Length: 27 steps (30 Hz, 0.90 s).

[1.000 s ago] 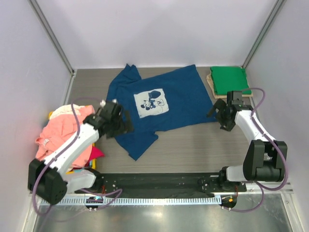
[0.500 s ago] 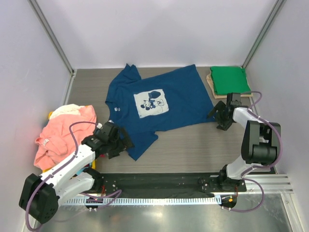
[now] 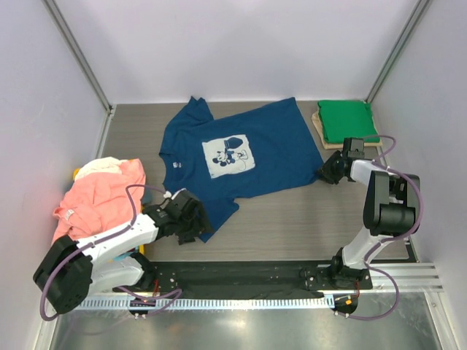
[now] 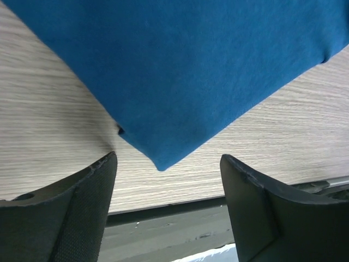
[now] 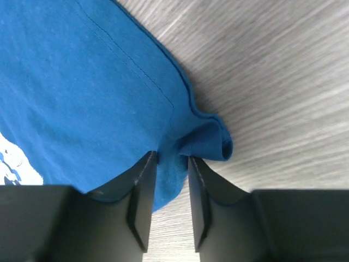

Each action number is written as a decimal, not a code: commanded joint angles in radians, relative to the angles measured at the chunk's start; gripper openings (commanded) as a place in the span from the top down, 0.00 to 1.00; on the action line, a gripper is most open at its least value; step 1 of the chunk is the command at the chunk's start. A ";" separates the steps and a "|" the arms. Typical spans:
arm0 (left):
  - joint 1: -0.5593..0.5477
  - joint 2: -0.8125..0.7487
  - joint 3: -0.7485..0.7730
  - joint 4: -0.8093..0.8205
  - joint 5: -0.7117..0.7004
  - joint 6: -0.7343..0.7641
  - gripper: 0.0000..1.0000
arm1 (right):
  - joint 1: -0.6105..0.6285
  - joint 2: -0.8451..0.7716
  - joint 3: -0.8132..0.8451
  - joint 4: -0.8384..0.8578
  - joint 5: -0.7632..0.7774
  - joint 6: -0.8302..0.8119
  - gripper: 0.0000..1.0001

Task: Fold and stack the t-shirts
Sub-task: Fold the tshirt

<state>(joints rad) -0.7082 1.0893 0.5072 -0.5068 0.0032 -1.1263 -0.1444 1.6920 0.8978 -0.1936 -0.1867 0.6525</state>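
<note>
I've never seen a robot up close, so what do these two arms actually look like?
Both the left arm and the right arm are built of white tube-like links joined by chunky black joints. A thin purple cable loops loosely alongside each. Each arm ends in black jaws: two flat blades with finely textured pads.

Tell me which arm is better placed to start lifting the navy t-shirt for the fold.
Right, probably. The right gripper has its jaws close around a bunched corner of the navy t-shirt, with cloth between them. The left gripper has its jaws wide, and its shirt corner only reaches their tips.
</note>
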 commanded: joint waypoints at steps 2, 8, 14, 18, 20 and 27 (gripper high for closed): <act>-0.052 0.035 0.007 0.073 -0.032 -0.066 0.27 | 0.000 0.044 -0.013 -0.007 0.006 -0.011 0.71; -0.082 0.098 0.039 0.077 -0.080 -0.056 0.49 | 0.000 0.043 -0.020 -0.001 -0.016 -0.014 0.94; -0.082 0.175 0.093 0.093 -0.131 -0.009 0.91 | -0.001 0.011 -0.045 -0.007 -0.022 -0.011 0.99; -0.082 0.149 0.145 0.054 -0.147 0.013 1.00 | 0.000 -0.047 -0.062 -0.036 -0.023 -0.004 0.99; -0.082 0.095 0.165 -0.007 -0.166 0.026 1.00 | -0.001 -0.083 -0.089 -0.047 -0.031 0.012 0.99; -0.082 -0.156 0.221 -0.244 -0.218 0.023 1.00 | -0.001 -0.313 -0.206 -0.158 -0.034 0.035 0.99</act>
<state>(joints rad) -0.7860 1.0233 0.6834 -0.6128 -0.1562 -1.1141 -0.1459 1.4761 0.7216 -0.2741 -0.2169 0.6682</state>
